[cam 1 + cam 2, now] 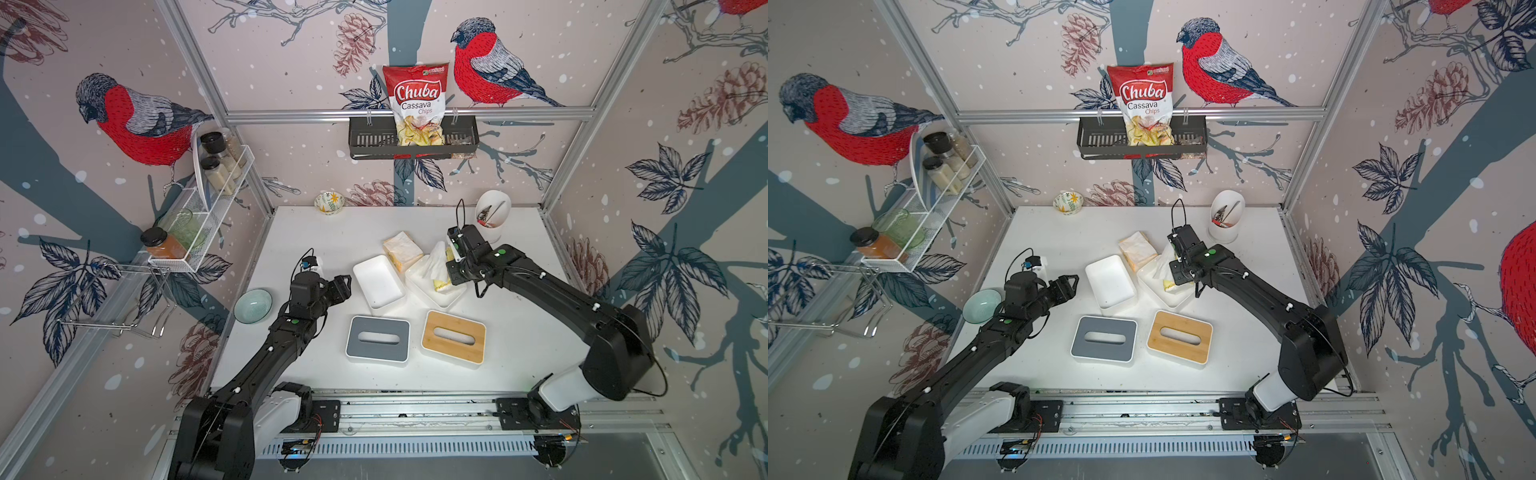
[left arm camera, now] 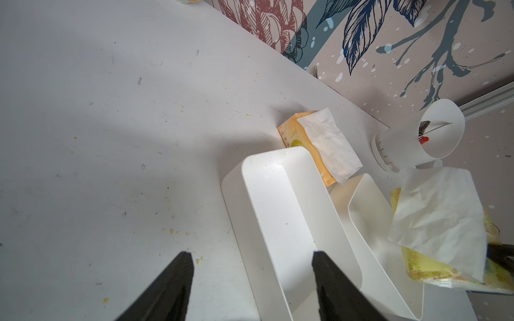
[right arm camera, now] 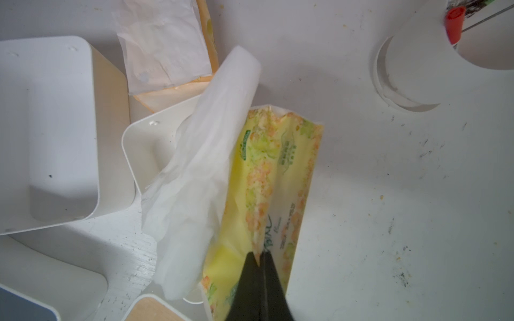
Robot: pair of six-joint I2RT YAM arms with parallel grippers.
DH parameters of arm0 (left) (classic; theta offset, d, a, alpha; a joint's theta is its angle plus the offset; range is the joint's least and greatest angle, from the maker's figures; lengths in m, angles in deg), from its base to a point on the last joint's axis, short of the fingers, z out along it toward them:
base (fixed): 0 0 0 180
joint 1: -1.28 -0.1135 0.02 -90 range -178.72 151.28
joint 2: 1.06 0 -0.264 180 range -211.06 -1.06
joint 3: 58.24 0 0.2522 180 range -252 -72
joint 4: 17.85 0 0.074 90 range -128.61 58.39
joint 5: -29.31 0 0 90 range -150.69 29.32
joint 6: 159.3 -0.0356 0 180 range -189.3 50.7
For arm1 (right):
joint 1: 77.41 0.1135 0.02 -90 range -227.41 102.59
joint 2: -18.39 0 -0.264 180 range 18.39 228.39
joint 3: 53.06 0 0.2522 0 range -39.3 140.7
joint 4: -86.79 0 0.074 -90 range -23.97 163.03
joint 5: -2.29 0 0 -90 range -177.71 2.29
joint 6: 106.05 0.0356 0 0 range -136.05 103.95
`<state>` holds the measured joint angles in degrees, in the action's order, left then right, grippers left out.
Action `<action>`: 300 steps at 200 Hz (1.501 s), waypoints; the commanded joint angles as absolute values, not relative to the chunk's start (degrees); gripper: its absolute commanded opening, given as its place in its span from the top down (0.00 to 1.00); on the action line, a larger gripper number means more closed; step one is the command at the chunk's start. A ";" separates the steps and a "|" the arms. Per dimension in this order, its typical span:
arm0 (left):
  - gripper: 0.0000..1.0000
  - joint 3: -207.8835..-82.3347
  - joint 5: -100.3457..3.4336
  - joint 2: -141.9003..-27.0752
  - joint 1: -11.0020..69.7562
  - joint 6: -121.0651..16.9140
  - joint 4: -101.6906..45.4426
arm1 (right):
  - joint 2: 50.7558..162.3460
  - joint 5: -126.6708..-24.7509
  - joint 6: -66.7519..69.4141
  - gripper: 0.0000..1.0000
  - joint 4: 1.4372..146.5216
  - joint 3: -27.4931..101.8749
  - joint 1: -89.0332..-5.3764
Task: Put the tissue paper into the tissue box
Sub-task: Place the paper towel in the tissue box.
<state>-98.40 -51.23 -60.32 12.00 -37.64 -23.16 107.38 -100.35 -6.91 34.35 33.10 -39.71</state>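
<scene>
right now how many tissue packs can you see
2. The orange pack lies on the table beyond the empty white box. The yellow pack is at the other white box, held above it, pinched in the right jaws. None appear hidden.

White table [image 1: 1059, 241], empty box [image 1: 1111, 282] at its middle, second box [image 1: 1156, 291] beside it under yellow pack [image 1: 1169, 285], right gripper [image 1: 1177, 274] on the pack, grey lid [image 1: 1104, 340] and wood lid [image 1: 1179, 342] nearer front edge, left gripper [image 1: 1071, 286] parted
</scene>
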 commanded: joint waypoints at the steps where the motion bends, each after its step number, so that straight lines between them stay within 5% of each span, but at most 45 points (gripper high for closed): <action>1: 0.29 -98.19 -50.47 -60.21 12.09 -37.37 -20.97 | 109.23 -103.10 -7.84 1.00 32.93 33.63 -38.69; 199: 0.29 -97.23 -49.96 -60.63 12.04 -37.39 -20.01 | 121.77 -100.80 -10.68 1.00 34.36 37.33 -37.77; 226: 0.50 -97.32 -49.28 -61.08 12.03 -37.32 -19.66 | 123.85 -102.48 -10.54 0.95 34.27 38.45 -37.90; 266: 0.49 -97.32 -49.52 -60.96 12.09 -37.31 -19.57 | 124.56 -102.59 -10.52 0.72 35.19 38.57 -38.49; 300: 0.47 -97.23 -49.11 -61.20 12.09 -37.11 -19.30 | 124.56 -100.94 -11.02 0.67 36.90 38.91 -39.00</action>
